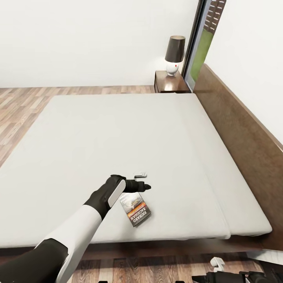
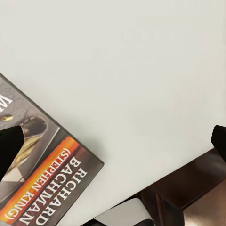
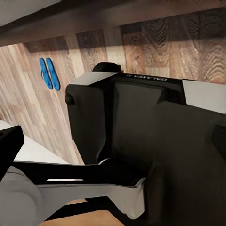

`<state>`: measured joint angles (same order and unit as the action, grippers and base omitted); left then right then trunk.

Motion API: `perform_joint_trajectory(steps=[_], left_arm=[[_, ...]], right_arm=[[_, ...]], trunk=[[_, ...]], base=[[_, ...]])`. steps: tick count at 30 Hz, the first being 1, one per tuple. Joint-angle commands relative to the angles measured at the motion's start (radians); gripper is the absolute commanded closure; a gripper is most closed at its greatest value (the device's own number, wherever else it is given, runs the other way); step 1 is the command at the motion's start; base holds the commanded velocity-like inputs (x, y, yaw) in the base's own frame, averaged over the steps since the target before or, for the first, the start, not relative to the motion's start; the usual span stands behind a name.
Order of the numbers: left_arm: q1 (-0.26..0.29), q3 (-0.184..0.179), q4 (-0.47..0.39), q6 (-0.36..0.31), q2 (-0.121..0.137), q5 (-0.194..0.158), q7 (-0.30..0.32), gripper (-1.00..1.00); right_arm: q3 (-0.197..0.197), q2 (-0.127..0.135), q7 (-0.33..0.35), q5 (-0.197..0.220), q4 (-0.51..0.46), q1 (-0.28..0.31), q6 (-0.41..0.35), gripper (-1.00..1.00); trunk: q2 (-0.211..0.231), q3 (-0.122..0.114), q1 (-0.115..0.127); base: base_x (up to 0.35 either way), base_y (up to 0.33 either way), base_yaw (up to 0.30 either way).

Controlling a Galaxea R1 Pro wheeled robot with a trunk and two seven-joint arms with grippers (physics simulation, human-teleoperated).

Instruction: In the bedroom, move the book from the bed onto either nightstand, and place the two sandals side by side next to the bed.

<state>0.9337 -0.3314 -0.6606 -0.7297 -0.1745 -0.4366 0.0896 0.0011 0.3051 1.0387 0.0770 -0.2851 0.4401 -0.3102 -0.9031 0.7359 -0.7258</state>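
The book (image 1: 135, 209) lies flat on the bed (image 1: 118, 133) near its near side edge. The left gripper (image 1: 142, 181) hovers just beyond it, fingers spread (nothing between them). Both sandals (image 3: 49, 73) lie together on the floor; the right gripper's state is unclear.

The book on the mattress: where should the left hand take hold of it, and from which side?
Probably the book's far short edge, nearest the left hand. It lies flat and thin on the soft mattress, so a straight top pinch finds no thickness. Come low from the far side, press one finger into the mattress under that edge, and close on the cover.
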Motion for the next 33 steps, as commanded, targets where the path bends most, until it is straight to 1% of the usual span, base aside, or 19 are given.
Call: perform_joint_trajectory(steps=[1,33], left_arm=[[0.001,0.000,-0.001,-0.003,0.000,0.004,0.004,-1.00],[0.001,0.000,-0.001,-0.003,0.000,0.004,0.004,-1.00]], right_arm=[[0.000,0.000,0.002,0.008,0.000,0.000,-0.010,-1.00],[0.000,0.000,0.002,0.007,0.000,0.000,-0.010,-1.00]], trunk=[[-0.008,0.004,-0.004],[-0.232,0.104,-0.127]], base=[[0.000,0.000,0.000],[0.000,0.000,0.000]])
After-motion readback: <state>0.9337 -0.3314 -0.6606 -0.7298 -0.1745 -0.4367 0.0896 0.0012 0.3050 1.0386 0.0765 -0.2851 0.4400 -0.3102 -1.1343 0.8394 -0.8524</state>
